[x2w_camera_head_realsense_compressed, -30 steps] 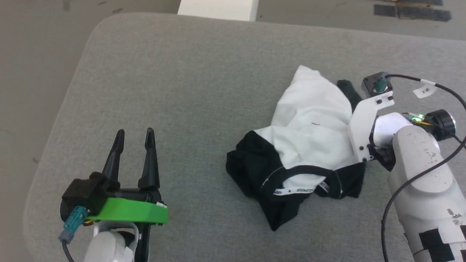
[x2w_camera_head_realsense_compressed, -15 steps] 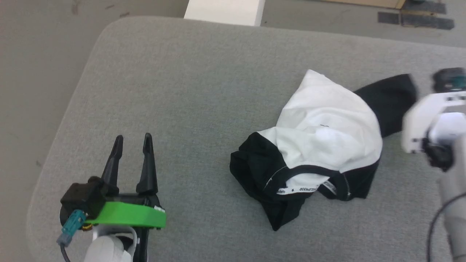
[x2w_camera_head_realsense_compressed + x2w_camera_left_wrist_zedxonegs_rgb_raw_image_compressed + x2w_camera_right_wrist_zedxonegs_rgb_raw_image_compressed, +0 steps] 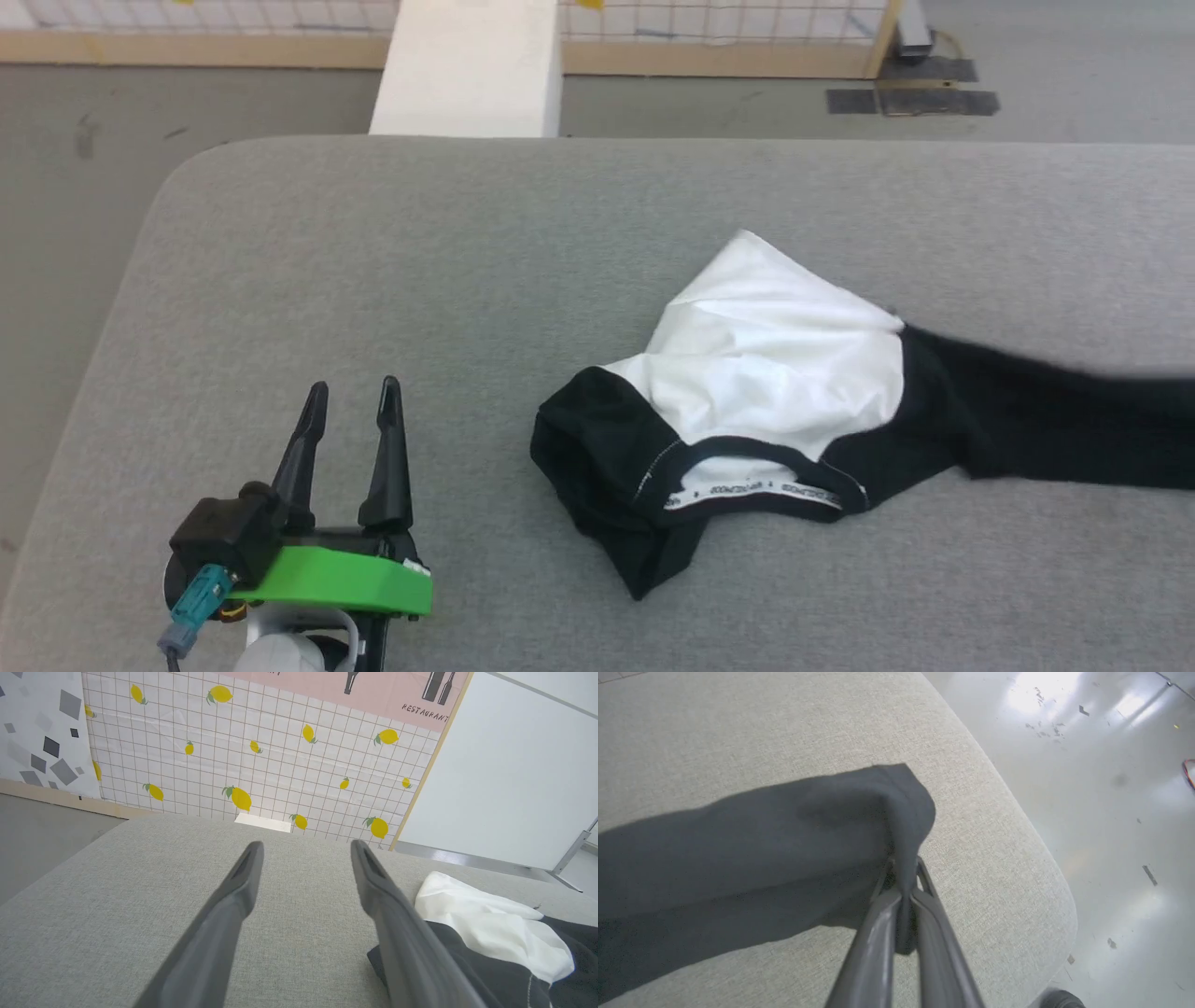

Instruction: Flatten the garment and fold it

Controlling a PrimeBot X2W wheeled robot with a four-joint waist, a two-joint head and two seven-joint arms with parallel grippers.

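The garment (image 3: 775, 373), a white T-shirt with black sleeves and collar, lies crumpled on the grey table (image 3: 448, 252), right of centre in the head view. One black sleeve (image 3: 1064, 425) is stretched out toward the right edge of that view. In the right wrist view my right gripper (image 3: 903, 882) is shut on that sleeve's (image 3: 752, 844) end, held well above the table near its rounded corner. My left gripper (image 3: 350, 406) rests open at the lower left, apart from the cloth. The left wrist view shows its fingers (image 3: 243, 882) spread over bare table, with the garment (image 3: 490, 926) to their right.
The padded table ends in a rounded corner (image 3: 1045, 905) close to my right gripper, with shiny floor (image 3: 1111, 788) beyond. A white block (image 3: 467, 70) stands past the table's far edge. A lemon-patterned wall panel (image 3: 261, 751) is behind.
The head camera has tilted up. My right arm has swung right, out of the head view, and the black sleeve now trails stretched to the right. The left gripper stays put.
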